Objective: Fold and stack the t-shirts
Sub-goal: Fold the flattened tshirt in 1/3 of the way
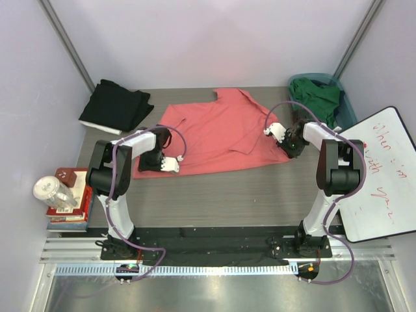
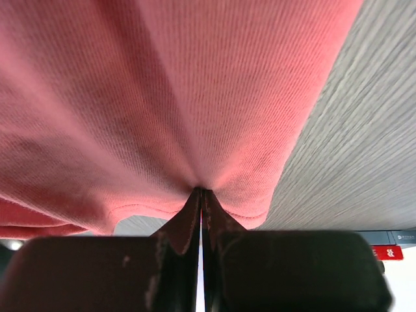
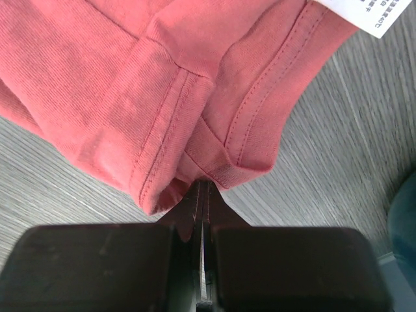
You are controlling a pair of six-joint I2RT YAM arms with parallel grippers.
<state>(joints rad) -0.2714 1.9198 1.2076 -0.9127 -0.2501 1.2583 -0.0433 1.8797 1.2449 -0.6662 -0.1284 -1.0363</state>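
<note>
A coral-pink t-shirt (image 1: 214,133) lies spread across the middle of the table, collar toward the back. My left gripper (image 1: 155,167) is shut on its near-left hem; the left wrist view shows the pink cloth (image 2: 162,97) bunched into the closed tips (image 2: 200,190). At the shirt's near-right corner, my right gripper (image 1: 290,150) is shut on a folded hem edge (image 3: 214,166), tips (image 3: 203,182) pinching it, with a white tag (image 3: 361,13) just beyond. A black t-shirt (image 1: 117,105) sits folded at the back left. A dark green t-shirt (image 1: 316,97) lies heaped in the basket.
The teal basket (image 1: 346,107) stands at the back right corner. A whiteboard (image 1: 380,175) leans at the table's right edge. Books with a clear jar (image 1: 55,193) sit off the left edge. Grey table surface (image 1: 227,195) shows in front of the shirt.
</note>
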